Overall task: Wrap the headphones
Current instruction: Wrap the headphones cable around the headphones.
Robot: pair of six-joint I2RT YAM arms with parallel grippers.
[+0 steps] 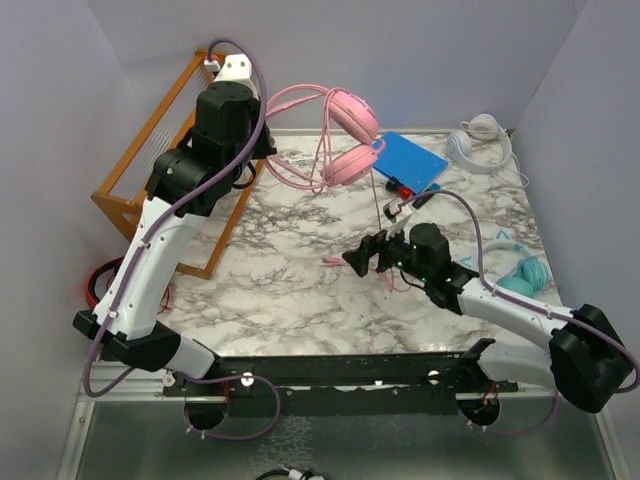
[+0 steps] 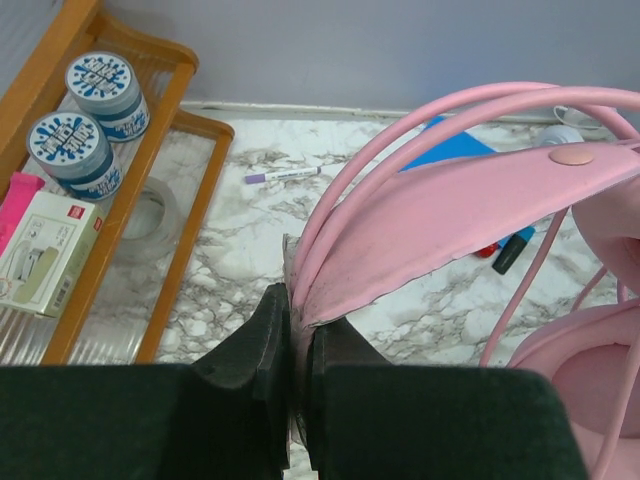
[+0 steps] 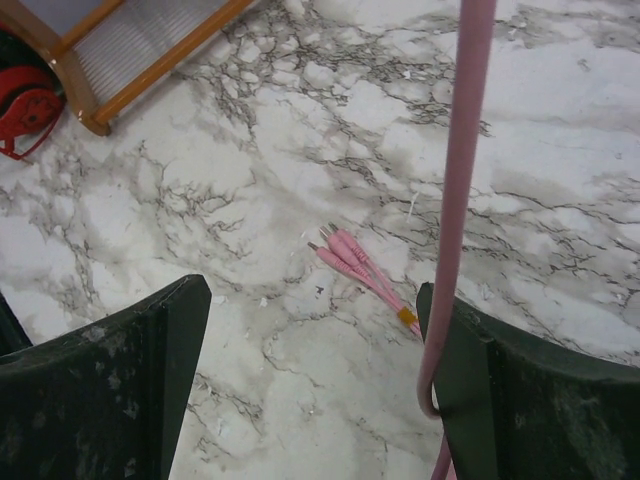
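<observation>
Pink headphones [image 1: 347,140] hang above the far middle of the bench [image 1: 280,300], just beside a blue pad [image 1: 412,160]. My left gripper [image 2: 297,340] is clamped on the edge of their headband [image 2: 450,210]. The right gripper [image 3: 312,310] stands wide apart and holds nothing. The cable [image 3: 462,180] drops past the inside of its right-hand finger, touching or nearly so. The plug [image 3: 360,268] lies on the marble below.

I judge the set light, with a headband that is springy but thin and padded, so a pinch on its edge could slip or twist. The cable is limp and smooth and will slide through loose jaws. I would take it close to where it hangs now, not down at the plug.

On writing: two tins [image 2: 85,120] with blue-and-white lids and a white box [image 2: 45,250] rest in the wooden tray [image 2: 195,190]. I cannot read the print on any of them.
</observation>
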